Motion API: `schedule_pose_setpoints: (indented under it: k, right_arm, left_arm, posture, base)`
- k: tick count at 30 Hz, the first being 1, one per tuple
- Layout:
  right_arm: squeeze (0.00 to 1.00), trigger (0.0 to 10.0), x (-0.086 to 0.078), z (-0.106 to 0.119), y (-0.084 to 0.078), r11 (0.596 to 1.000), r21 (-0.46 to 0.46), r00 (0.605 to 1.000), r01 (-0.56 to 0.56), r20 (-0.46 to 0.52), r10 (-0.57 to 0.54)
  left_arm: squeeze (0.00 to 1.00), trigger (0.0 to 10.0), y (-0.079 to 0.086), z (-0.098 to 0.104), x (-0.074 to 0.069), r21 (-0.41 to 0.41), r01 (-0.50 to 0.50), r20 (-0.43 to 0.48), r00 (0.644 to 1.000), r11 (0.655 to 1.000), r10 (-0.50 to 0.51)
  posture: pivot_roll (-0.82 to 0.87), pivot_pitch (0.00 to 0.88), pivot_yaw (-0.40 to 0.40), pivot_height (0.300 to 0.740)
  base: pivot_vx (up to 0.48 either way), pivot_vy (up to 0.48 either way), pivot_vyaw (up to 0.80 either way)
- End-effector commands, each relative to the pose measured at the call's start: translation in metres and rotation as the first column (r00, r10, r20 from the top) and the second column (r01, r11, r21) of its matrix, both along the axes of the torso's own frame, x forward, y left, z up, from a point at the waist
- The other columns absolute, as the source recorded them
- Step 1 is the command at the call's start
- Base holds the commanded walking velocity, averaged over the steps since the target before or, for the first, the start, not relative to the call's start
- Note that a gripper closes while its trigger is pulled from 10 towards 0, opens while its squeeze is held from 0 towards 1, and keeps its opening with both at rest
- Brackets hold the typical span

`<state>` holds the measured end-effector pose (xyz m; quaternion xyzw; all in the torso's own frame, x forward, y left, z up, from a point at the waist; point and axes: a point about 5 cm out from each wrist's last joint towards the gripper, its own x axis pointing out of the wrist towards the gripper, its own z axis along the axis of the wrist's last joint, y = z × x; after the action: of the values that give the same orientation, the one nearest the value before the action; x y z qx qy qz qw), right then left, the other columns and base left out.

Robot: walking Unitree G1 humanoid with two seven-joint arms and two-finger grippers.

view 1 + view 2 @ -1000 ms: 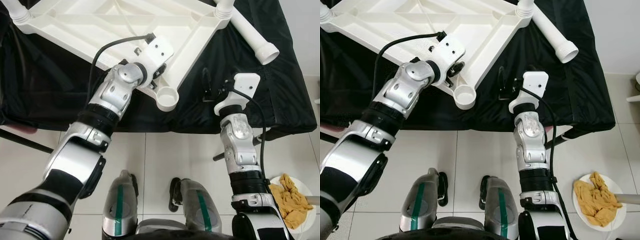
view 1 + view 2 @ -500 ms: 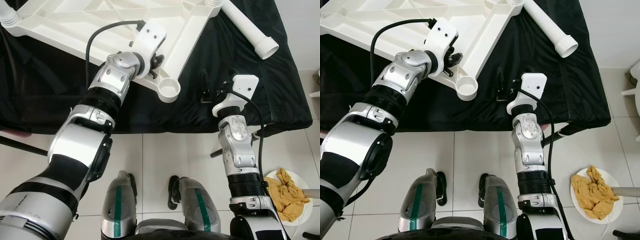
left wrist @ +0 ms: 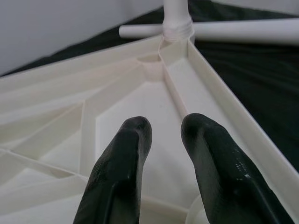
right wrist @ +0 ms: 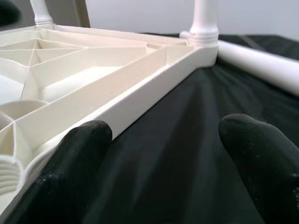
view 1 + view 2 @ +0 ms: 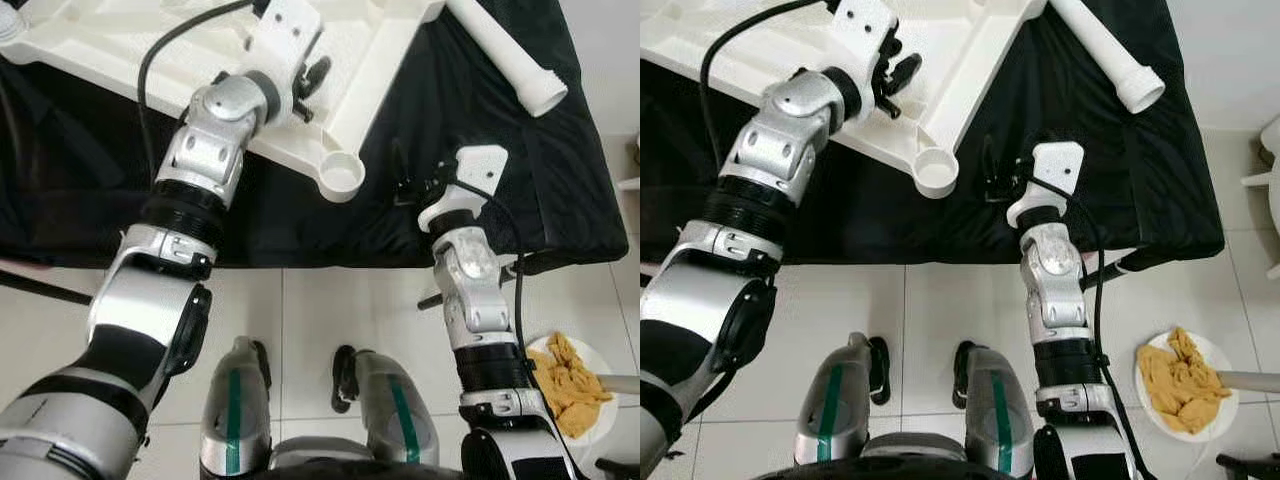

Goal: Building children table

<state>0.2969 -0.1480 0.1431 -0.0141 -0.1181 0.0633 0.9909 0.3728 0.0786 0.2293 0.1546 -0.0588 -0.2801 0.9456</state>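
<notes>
A white plastic tabletop (image 5: 120, 40) lies upside down on the black cloth (image 5: 500, 170), its ribbed underside facing up. One corner holds an empty round socket (image 5: 341, 176). A loose white leg (image 5: 505, 55) lies on the cloth at the far right. A mounted leg (image 3: 177, 14) stands in the far corner. My left gripper (image 5: 312, 78) hovers over the ribbed underside, its fingers (image 3: 133, 140) a narrow gap apart with nothing between them. My right gripper (image 5: 405, 180) is open over the cloth, just right of the socket, beside the tabletop's rim (image 4: 140, 93).
The cloth-covered table's front edge runs across just beyond my legs, with tiled floor below. A white plate (image 5: 535, 350) with a yellow cloth (image 5: 575, 385) sits on the floor at the right. A dark bar (image 5: 30, 285) sticks out under the table at the left.
My left gripper has moved from the tabletop's rim near the socket to farther in over the ribbed underside. The camera has shifted slightly. The right gripper has hardly moved.
</notes>
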Motion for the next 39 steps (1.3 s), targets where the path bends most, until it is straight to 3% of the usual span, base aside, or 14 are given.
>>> schedule_pose_setpoints:
  k: [1,4,12,16,18,22,27,39]
  right_arm:
    - [0.00,10.0,0.003,-0.002,-0.008,1.000,0.014,0.999,0.023,-0.023,-0.023]
    - [0.00,10.0,0.006,0.000,-0.012,0.999,0.012,0.999,0.035,-0.021,-0.035]
    - [0.00,10.0,0.025,0.019,-0.046,0.982,-0.027,0.982,0.186,0.037,-0.185]
    - [0.00,10.0,0.037,0.030,-0.068,0.955,0.044,0.954,0.294,0.046,-0.296]
    - [0.00,10.0,0.038,0.030,-0.069,0.954,0.047,0.953,0.297,0.044,-0.299]
    - [0.00,10.0,0.047,0.033,-0.078,0.943,0.141,0.951,0.300,0.028,-0.307]
    - [0.00,10.0,0.055,0.036,-0.089,0.922,0.190,0.938,0.338,0.010,-0.346]
    - [0.00,10.0,0.066,0.041,-0.105,0.889,0.260,0.923,0.377,-0.025,-0.384]
  left_arm:
    - [0.00,10.0,-0.003,0.002,-0.008,0.015,0.084,0.016,0.996,0.996,-0.084]
    - [0.00,10.0,-0.003,0.003,-0.010,0.017,0.095,0.024,0.995,0.995,-0.095]
    - [0.00,10.0,-0.007,0.002,-0.030,0.027,0.131,0.075,0.988,0.991,-0.132]
    - [0.00,10.0,-0.017,-0.006,-0.044,0.017,0.155,0.071,0.985,0.988,-0.156]
    - [0.00,10.0,-0.017,-0.006,-0.045,0.016,0.158,0.068,0.985,0.987,-0.159]
    - [0.00,10.0,-0.029,-0.015,-0.061,0.013,0.261,0.010,0.965,0.965,-0.261]
    - [0.00,10.0,-0.034,-0.018,-0.075,-0.001,0.336,-0.016,0.942,0.942,-0.336]
    - [0.00,10.0,-0.040,-0.024,-0.095,0.000,0.386,-0.073,0.920,0.922,-0.385]
  posture:
    - [-0.01,0.104,-0.028,0.740]
    - [-0.01,0.105,-0.033,0.740]
    - [-0.01,0.110,-0.046,0.740]
    - [-0.01,0.118,-0.052,0.740]
    - [-0.01,0.118,-0.052,0.740]
    - [0.00,0.137,-0.052,0.740]
    - [0.01,0.165,-0.054,0.740]
    - [0.02,0.224,-0.047,0.740]
  base:
    - [0.000,0.000,0.00]
    - [0.000,0.000,0.00]
    - [0.000,0.000,0.00]
    - [0.000,0.000,0.00]
    - [0.000,0.000,0.00]
    - [0.000,0.000,0.00]
    - [0.000,0.000,0.00]
    - [0.000,0.000,0.00]
